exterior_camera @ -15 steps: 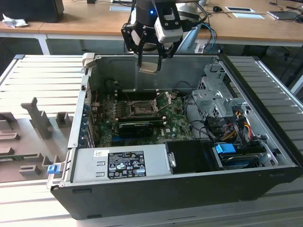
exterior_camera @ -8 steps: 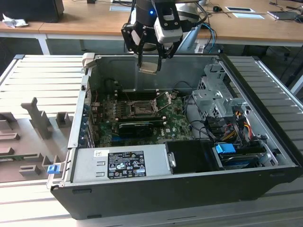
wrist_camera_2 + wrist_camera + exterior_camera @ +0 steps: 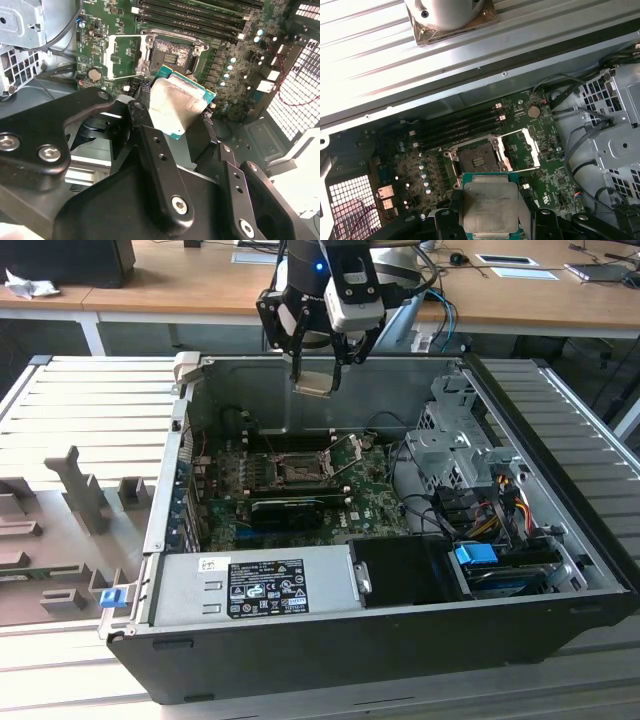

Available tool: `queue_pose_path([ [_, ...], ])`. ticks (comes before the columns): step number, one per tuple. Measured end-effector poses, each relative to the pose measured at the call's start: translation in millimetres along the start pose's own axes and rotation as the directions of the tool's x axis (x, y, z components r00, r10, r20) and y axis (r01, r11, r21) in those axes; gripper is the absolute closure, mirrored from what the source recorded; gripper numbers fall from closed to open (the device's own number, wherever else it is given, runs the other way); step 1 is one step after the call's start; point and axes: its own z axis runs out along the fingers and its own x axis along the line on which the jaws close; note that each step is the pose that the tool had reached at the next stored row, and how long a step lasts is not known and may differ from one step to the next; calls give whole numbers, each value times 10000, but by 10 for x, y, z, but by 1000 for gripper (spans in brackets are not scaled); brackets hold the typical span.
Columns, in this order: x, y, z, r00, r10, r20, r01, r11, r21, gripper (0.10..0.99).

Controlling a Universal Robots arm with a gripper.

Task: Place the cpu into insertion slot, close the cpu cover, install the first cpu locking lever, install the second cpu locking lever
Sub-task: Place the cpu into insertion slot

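Note:
My gripper (image 3: 315, 378) hangs above the open computer case (image 3: 330, 660), shut on the cpu (image 3: 313, 386), a flat square chip with a silvery top and green edge. In both wrist views the cpu (image 3: 180, 102) (image 3: 489, 207) sits between the black fingers (image 3: 142, 120), held tilted over the motherboard. The insertion slot (image 3: 172, 52) (image 3: 476, 160) (image 3: 290, 472) lies bare and dark below it. Beside the socket, the cpu cover (image 3: 122, 57) (image 3: 524, 149) is swung open.
Long black memory slots (image 3: 200, 15) run beside the socket. A black card (image 3: 300, 505), a labelled power supply (image 3: 265, 585) and a metal drive cage (image 3: 450, 440) with cables crowd the case. Grey fixtures (image 3: 80, 490) stand on the exterior view's left.

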Motion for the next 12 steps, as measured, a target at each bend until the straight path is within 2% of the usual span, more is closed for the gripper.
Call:
queue_pose_path([
  [12,0,0,7,9996,270,24,-270,9996,-6,557],
])
